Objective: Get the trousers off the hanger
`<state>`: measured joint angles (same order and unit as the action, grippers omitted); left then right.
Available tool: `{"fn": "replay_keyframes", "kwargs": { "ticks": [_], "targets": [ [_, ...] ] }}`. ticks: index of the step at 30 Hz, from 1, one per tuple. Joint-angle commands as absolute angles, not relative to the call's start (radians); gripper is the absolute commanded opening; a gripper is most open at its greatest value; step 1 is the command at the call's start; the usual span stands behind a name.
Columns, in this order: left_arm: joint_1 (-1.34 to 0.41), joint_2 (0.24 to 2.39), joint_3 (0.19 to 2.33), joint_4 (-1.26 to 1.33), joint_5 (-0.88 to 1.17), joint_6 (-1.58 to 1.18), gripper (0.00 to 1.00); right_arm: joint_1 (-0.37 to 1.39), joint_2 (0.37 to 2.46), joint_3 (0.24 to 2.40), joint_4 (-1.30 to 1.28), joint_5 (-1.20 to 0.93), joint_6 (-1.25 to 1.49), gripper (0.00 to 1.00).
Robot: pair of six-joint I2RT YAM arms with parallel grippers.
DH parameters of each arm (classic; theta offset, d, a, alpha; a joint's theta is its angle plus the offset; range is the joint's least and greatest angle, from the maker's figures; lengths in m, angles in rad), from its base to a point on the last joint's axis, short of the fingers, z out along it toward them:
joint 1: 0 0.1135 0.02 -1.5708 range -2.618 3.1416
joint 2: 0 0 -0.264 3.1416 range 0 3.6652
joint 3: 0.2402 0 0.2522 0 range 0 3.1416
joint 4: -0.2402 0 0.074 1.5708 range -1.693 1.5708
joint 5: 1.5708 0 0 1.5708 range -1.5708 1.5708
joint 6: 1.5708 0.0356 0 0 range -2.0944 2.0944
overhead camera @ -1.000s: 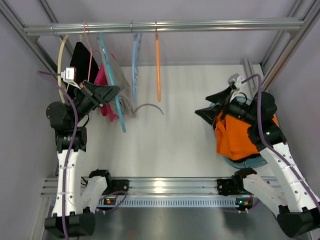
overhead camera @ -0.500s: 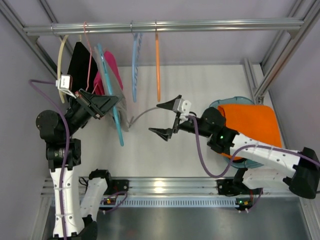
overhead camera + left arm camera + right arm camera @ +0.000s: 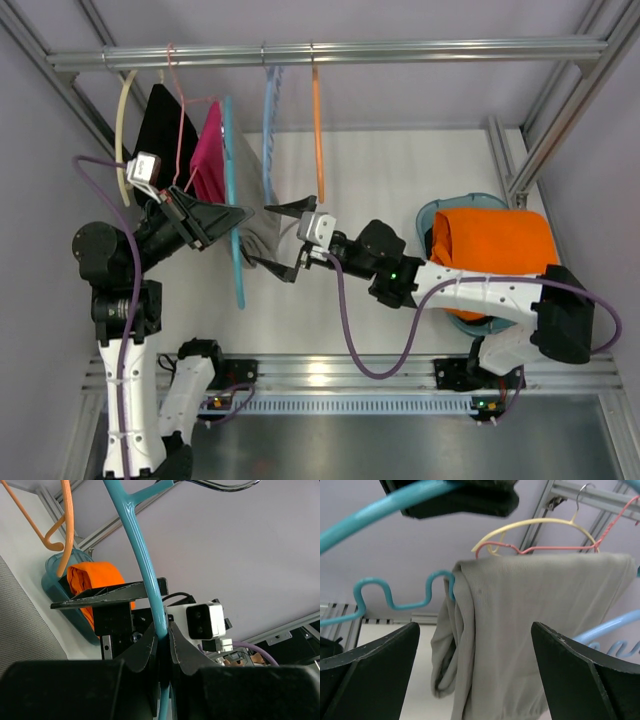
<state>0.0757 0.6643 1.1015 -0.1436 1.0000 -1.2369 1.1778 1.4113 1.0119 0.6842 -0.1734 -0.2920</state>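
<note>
Left gripper (image 3: 162, 640): jaws pinched narrow on the shoulder arm of the hanger (image 3: 145, 580). The teal rod runs straight up out of the pinch. It is holding the hanger, not cloth.

Right gripper (image 3: 475, 625): jaws spread wide, nothing between them touching either finger that I can see. Empty.

Where the task's thing is: the trousers (image 3: 520, 630) are folded over the hanger's (image 3: 395, 600) lower bar and hang down from it in a grey fold, a bunched edge by the wavy notch. In the top view, the trousers (image 3: 258, 215) sit just to the right of the hanger (image 3: 232, 220), under the rail (image 3: 330, 50), at the table's left.

Key relation: the cloth lies dead ahead of the right gripper (image 3: 280, 238), framed between its two fingers in the wrist view, near but apart from them; I cannot tell how near. The drape's long axis runs downward and the bar it is folded over runs across the wrist view. The jaws open along the bar, so closing would gather the cloth's width. The right arm is the nearer free one. The left gripper (image 3: 238, 213) is taken up with steadying the hanger. My judgement: advance the right, pinch the hanging fold, draw it off the bar's free end.

Writing: none readable. The white camera block in the left wrist view shows no legible mark.
</note>
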Motion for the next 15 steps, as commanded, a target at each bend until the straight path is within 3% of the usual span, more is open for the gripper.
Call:
{"fn": "replay_keyframes", "kwargs": {
  "ticks": [1, 9, 15],
  "targets": [
    [0.068, 0.669, 1.161, -0.029, 1.009, -1.209, 0.0, 1.203, 1.443, 1.087, 0.817, -0.158, -0.324, 0.93],
    [0.063, 0.69, 1.175, -0.029, 1.011, -1.203, 0.0, 1.207, 1.488, 1.115, 0.819, -0.08, -0.359, 0.69],
    [0.063, 0.693, 1.187, -0.029, 1.009, -1.203, 0.0, 1.187, 1.522, 1.147, 0.79, -0.04, -0.351, 0.65]
  ]
}}
